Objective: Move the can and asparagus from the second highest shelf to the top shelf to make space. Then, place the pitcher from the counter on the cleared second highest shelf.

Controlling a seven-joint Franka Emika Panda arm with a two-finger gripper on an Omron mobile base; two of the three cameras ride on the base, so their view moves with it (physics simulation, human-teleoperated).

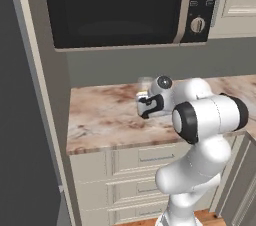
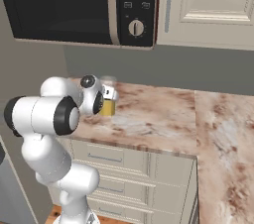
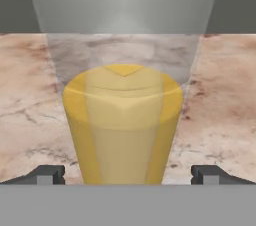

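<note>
Pitcher (image 3: 124, 120) between gripper (image 3: 128, 174) tips (spread).

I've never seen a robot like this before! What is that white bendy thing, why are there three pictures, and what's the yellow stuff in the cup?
The white bendy thing is a robot arm. Two cameras ride behind it, one on each side, so two pictures show the same kitchen. The third camera sits on its hand. The yellow stuff is a drink inside a clear pitcher, standing on the stone counter under a microwave. The gripper, its two-finger hand, is open with a finger on each side of the pitcher. It isn't holding it yet.
</note>
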